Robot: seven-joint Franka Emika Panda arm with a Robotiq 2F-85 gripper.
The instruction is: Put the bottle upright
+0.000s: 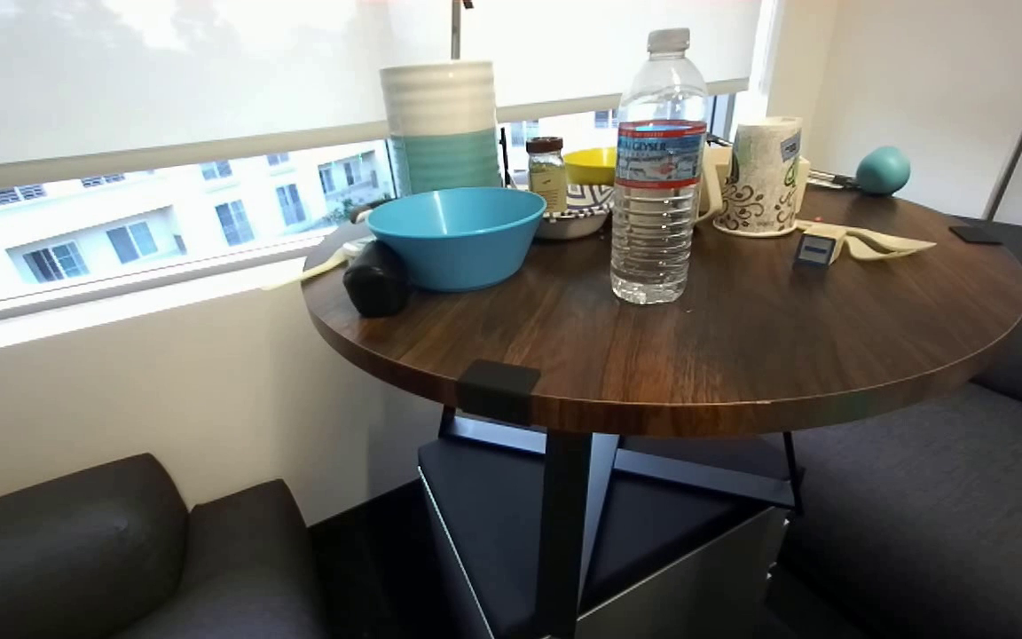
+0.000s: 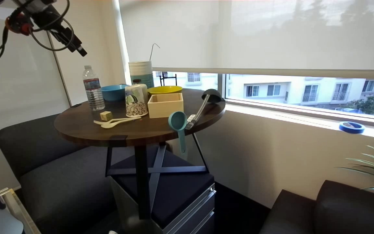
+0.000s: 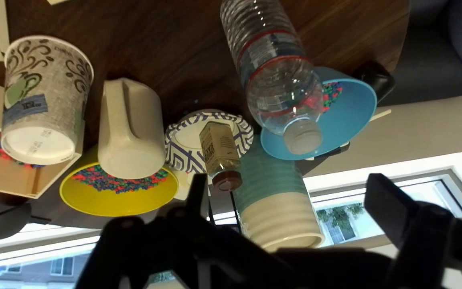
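The bottle (image 1: pixel 657 217) is tall, transparent and ribbed, with a red and blue label and a white cap. It stands upright on the round wooden table (image 1: pixel 742 355). It also stands upright in an exterior view (image 2: pixel 93 92). In the wrist view, which looks upside down, the bottle (image 3: pixel 277 76) shows cap downward in the picture, overlapping the blue bowl. My gripper (image 2: pixel 81 51) hangs in the air above the bottle, apart from it. In the wrist view the gripper (image 3: pixel 287 180) has its two fingers wide apart with nothing held between them.
Close to the bottle are the blue bowl (image 1: pixel 458 240), a patterned paper cup (image 2: pixel 136 100) and plastic cutlery (image 2: pixel 117 122). A yellow bowl (image 3: pixel 118 196), a cream mug (image 3: pixel 130 128), a spice jar (image 3: pixel 221 154), a tall teal-and-cream jar (image 1: pixel 440 129) and a wooden box (image 2: pixel 166 105) stand farther back.
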